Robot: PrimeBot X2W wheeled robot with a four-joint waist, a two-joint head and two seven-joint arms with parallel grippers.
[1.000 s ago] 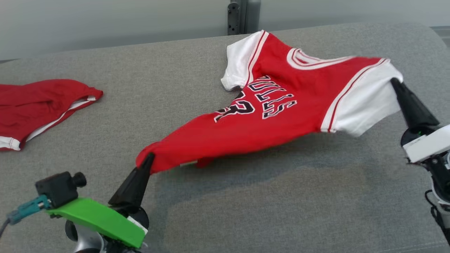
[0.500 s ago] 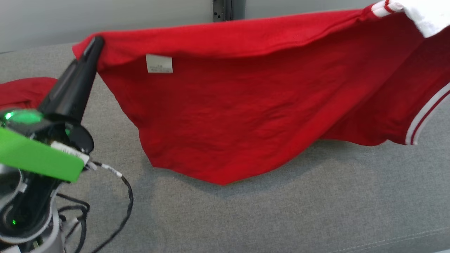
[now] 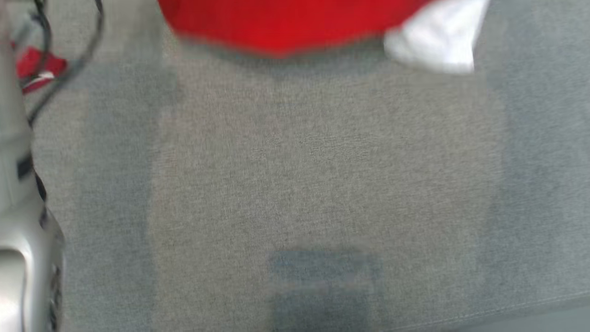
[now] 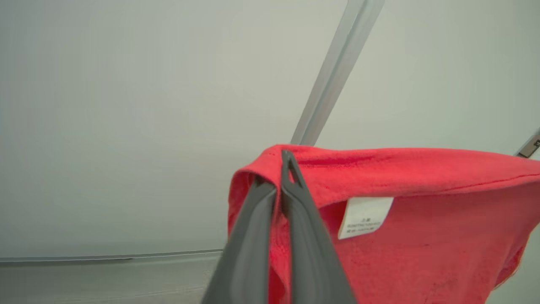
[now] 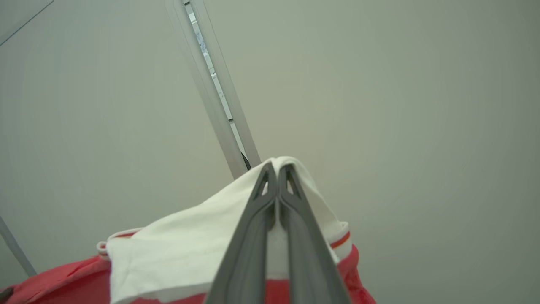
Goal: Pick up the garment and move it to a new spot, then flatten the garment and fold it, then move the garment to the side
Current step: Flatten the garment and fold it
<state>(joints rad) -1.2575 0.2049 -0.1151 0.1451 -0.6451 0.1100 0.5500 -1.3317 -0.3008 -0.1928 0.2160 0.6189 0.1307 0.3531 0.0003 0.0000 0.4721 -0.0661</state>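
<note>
Currently: transfer step, garment airborne. The red knit jersey with white sleeves (image 3: 276, 23) hangs across the top edge of the head view, above the desk topped in grey woven fabric (image 3: 322, 161). That view is blurred, so I cannot tell whether cloth touches the desk.

Left hand (image 4: 278, 177): fingers pressed together at frame centre, pinching a folded red hem corner. A white care label (image 4: 365, 215) sits just to its right.
Right hand (image 5: 277, 173): fingers closed on the peak of a white sleeve (image 5: 190, 245), with red-striped trim just beside.

Judgement: hold both pinches firm and the hands well apart so the top edge is taut. Let the free lower edge meet the desk first, then lay the rest down away from it. The small sleeve pinch looks likeliest to slip.

Materials: the jersey is soft, matte and limp, draping in shallow folds. The desk weave is coarse and probably grippy. A second crumpled red cloth (image 3: 32, 69) lies at upper left.
</note>
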